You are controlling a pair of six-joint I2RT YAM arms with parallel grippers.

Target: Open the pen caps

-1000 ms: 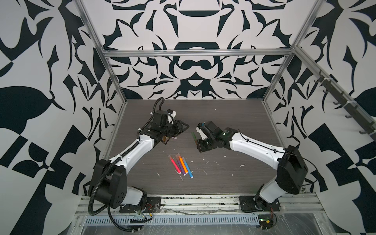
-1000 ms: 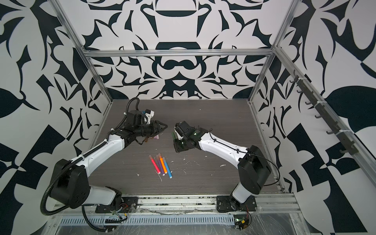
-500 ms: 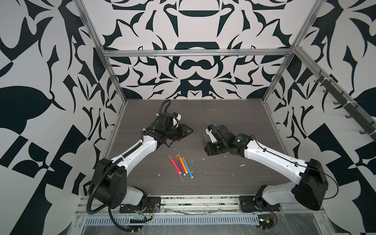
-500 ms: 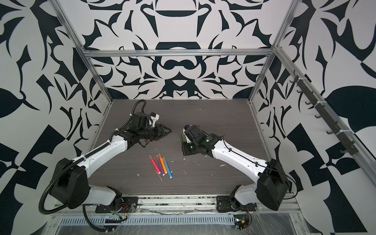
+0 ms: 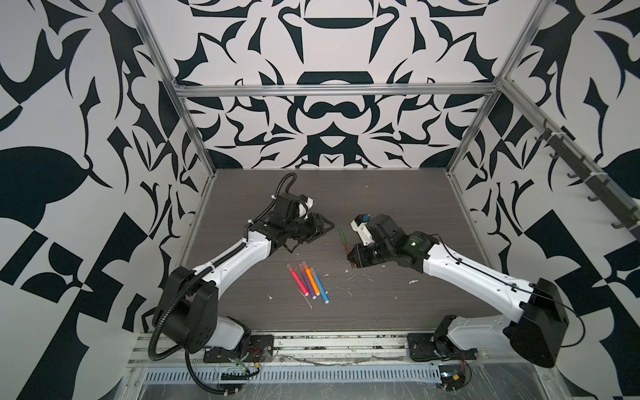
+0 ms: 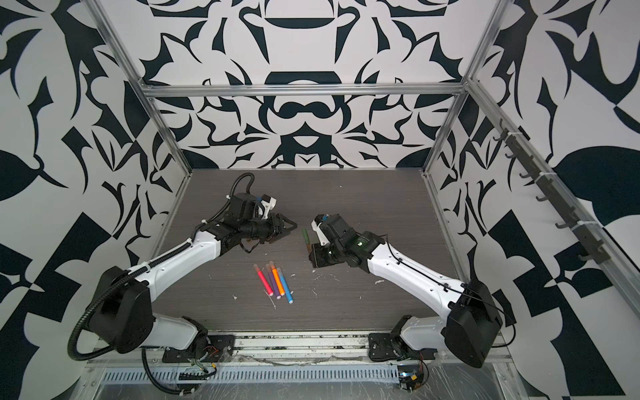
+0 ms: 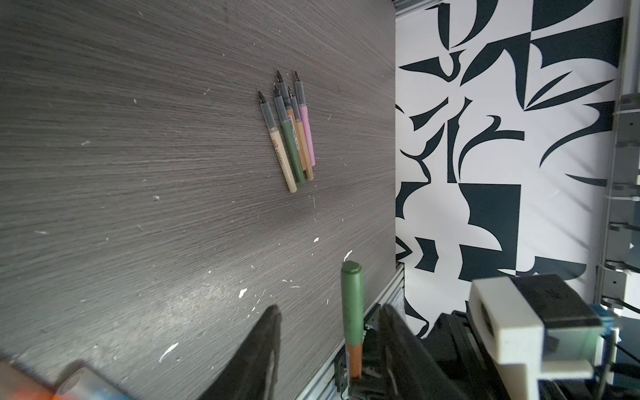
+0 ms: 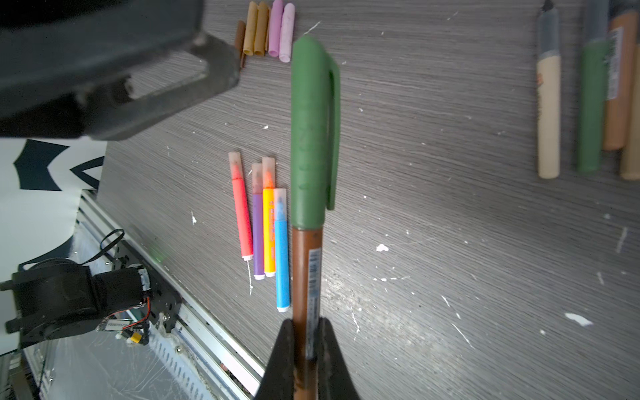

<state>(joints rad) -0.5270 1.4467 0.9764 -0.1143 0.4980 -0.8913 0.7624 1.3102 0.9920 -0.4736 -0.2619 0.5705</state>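
**Green-capped pen gripped, cap still on**

Nearest the front of the surface [image 5: 398, 311], four bright pens [image 5: 308, 282] lie side by side with their pale caps [image 8: 268, 169] on. Beyond them the right gripper [image 8: 306, 332] is clenched on a brown pen [image 8: 306, 270] by its barrel. The pen's green cap [image 8: 310, 138] points toward the left gripper [image 5: 327, 228], whose jaws stand spread and empty, close by but apart. Farther off lie loose caps [image 8: 268, 29] and a cluster of uncapped pens [image 7: 292, 131].
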